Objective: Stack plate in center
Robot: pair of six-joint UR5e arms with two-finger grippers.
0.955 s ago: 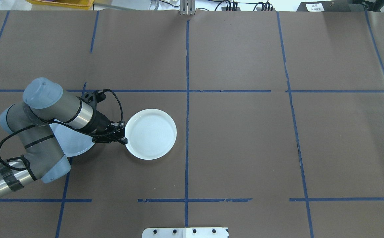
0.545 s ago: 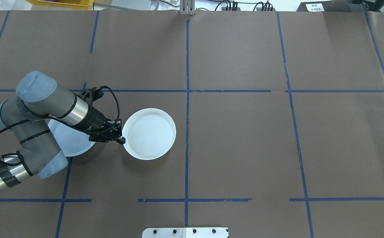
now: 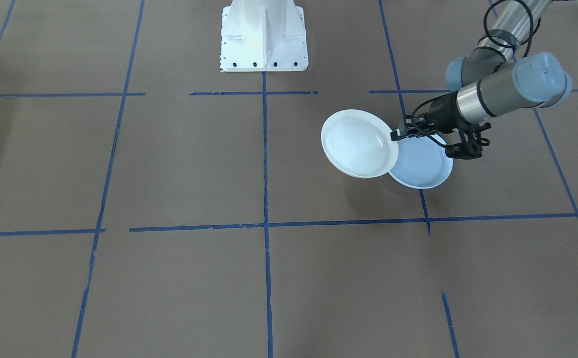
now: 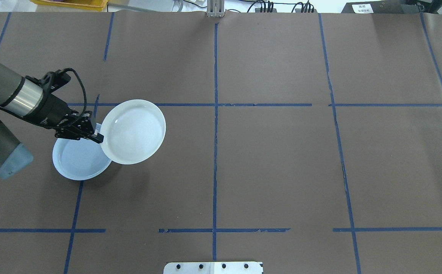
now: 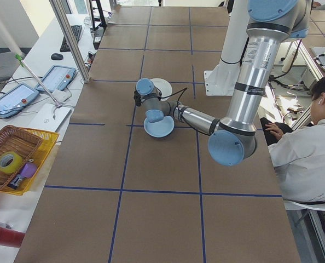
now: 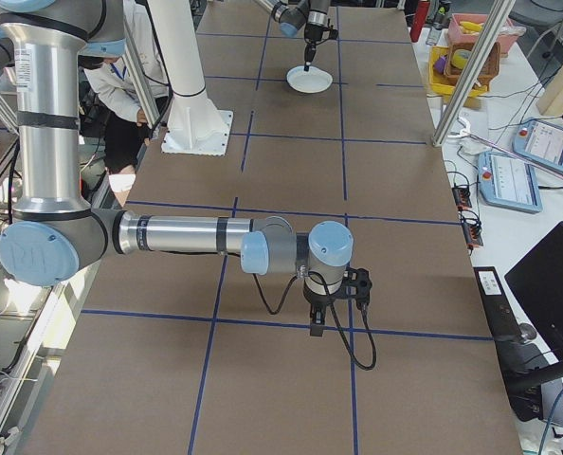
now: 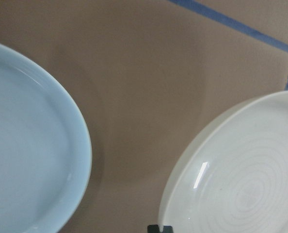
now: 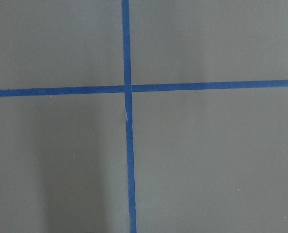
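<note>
My left gripper is shut on the near rim of a white plate, which it holds tilted above the table. In the front-facing view the left gripper grips the white plate at its right edge. The pale-blue center plate lies flat on the table, and the white plate overhangs its right edge. The left wrist view shows the pale-blue plate on the left and the white plate on the right. My right gripper hangs over bare table far from both plates; whether it is open or shut I cannot tell.
Blue tape lines divide the brown table into squares. The white robot base stands at the table's robot side. A seated person is beside the table. A yellow tray with a basket sits on a side bench.
The left arm has lifted the white plate off the table and carried it left and back, so that it now overhangs the pale-blue plate. The pale-blue plate shows more fully.
</note>
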